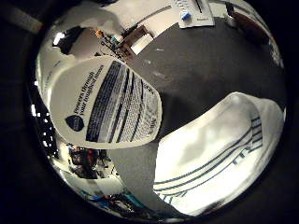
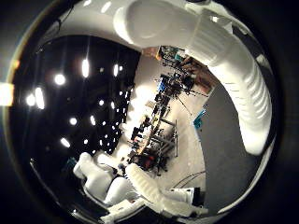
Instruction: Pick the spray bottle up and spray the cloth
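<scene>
The spray bottle (image 1: 107,103) is white with a printed label and fills much of the little finger side palm view, close to the palm and above the grey table (image 1: 192,70). The cloth (image 1: 220,149) is white with grey stripes and lies flat on the table beside and below the bottle. In the thumb side palm view my white ribbed thumb curves across the picture right by the palm. My right hand (image 2: 126,187) shows as white curled fingers at the edge, not shut on the bottle.
A white item with a blue part (image 1: 192,14) lies at the table's far edge. Small cluttered objects (image 1: 121,39) stand at another edge. The thumb side view shows room equipment (image 2: 173,89) and a dark ceiling with lights.
</scene>
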Robot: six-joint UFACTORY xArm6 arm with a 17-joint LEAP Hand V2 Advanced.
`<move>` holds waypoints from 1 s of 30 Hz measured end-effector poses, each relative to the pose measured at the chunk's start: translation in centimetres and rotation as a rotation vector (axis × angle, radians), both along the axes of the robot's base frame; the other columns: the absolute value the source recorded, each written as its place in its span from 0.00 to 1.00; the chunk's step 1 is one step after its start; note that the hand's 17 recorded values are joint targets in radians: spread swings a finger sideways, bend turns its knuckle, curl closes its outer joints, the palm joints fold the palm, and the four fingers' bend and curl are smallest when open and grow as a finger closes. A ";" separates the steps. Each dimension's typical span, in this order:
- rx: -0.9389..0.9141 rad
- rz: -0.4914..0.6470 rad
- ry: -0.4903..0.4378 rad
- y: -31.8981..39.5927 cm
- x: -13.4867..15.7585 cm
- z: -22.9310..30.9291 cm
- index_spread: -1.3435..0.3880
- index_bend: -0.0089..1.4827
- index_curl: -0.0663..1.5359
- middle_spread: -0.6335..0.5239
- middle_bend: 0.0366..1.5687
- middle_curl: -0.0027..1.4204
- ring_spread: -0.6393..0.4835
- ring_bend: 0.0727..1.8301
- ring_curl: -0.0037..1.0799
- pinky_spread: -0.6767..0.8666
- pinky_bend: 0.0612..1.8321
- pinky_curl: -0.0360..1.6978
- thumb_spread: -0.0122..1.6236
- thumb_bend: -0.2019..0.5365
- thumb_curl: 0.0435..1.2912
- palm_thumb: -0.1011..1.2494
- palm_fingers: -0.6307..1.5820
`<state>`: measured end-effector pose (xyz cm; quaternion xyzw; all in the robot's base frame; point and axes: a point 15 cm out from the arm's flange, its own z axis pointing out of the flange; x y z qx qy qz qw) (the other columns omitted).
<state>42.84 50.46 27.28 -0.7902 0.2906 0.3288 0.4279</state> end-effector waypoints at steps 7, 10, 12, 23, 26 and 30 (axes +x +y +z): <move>-0.034 0.018 -0.030 -0.9 0.1 0.1 0.61 0.23 0.27 0.59 0.18 0.22 0.83 0.21 0.17 0.83 0.42 0.18 0.58 0.22 0.27 0.31 0.32; -0.114 0.038 -0.064 -2.2 0.0 0.1 0.60 0.22 0.27 0.60 0.16 0.22 0.84 0.18 0.17 0.83 0.39 0.16 0.58 0.23 0.27 0.31 0.32; -0.199 0.047 -0.088 -3.6 0.1 -0.1 0.60 0.20 0.26 0.60 0.13 0.21 0.84 0.16 0.17 0.83 0.36 0.15 0.58 0.23 0.26 0.31 0.33; -0.589 0.041 -0.171 -15.1 1.3 1.8 0.57 0.15 0.26 0.60 0.09 0.20 0.85 0.09 0.18 0.82 0.30 0.14 0.58 0.23 0.26 0.33 0.35; -0.649 0.001 -0.219 -17.7 1.7 4.1 0.57 0.14 0.26 0.61 0.09 0.19 0.85 0.08 0.19 0.82 0.30 0.15 0.58 0.23 0.26 0.33 0.35; -0.646 -0.074 -0.250 -21.0 1.8 7.2 0.57 0.14 0.26 0.60 0.08 0.18 0.86 0.07 0.20 0.82 0.30 0.15 0.59 0.23 0.26 0.34 0.35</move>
